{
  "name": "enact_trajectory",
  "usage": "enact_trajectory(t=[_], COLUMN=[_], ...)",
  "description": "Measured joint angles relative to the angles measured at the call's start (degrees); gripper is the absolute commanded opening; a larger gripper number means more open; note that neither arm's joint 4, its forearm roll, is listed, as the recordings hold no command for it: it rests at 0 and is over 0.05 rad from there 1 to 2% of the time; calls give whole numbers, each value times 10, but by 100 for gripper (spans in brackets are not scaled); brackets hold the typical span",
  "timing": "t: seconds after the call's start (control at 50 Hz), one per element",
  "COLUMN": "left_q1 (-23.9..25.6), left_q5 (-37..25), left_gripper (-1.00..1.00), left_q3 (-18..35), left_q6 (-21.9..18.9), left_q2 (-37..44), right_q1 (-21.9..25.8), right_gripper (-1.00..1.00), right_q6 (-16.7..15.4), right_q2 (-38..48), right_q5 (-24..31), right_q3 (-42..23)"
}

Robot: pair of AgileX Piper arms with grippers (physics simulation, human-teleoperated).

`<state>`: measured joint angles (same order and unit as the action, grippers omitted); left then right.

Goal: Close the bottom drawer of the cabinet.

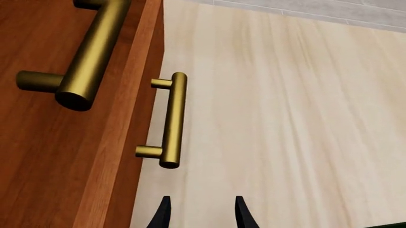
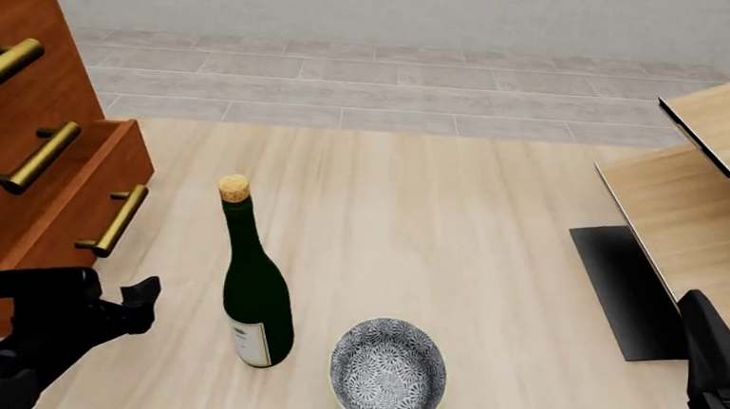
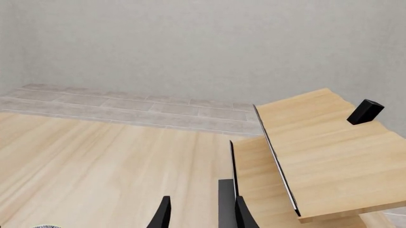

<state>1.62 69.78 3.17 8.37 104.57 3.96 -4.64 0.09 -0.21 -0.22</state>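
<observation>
The cabinet (image 2: 14, 136) stands at the left of the front view, reddish-brown with three brass bar handles. Its bottom drawer (image 2: 92, 197) sticks out to the right of the two above, with its handle (image 2: 117, 220) facing the table. My left gripper (image 2: 90, 292) is low at the front left, just in front of that drawer. In the left wrist view it (image 1: 201, 211) is open and empty, a short way short of the bottom drawer's handle (image 1: 172, 121); a larger upper handle (image 1: 92, 57) is closer. My right gripper (image 2: 715, 364) is at the front right, open and empty (image 3: 201, 211).
A dark green corked bottle (image 2: 256, 293) stands right of the left gripper. A patterned bowl (image 2: 389, 372) sits beside it. A pale wood shelf unit (image 2: 702, 201) on a black base (image 2: 621, 287) fills the right side and shows in the right wrist view (image 3: 317, 156).
</observation>
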Motion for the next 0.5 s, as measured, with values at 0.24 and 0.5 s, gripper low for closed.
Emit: enact_trajectory(t=[0.24, 0.5], left_q1=[-16, -33], left_q5=[0, -1], left_gripper=[100, 100], left_q3=[3, 7], left_q6=[-20, -35], left_q2=[7, 12], right_q1=[1, 0], right_gripper=[100, 100], right_q6=[0, 0], right_q2=[0, 0], right_q5=[0, 0], right_q3=[0, 0])
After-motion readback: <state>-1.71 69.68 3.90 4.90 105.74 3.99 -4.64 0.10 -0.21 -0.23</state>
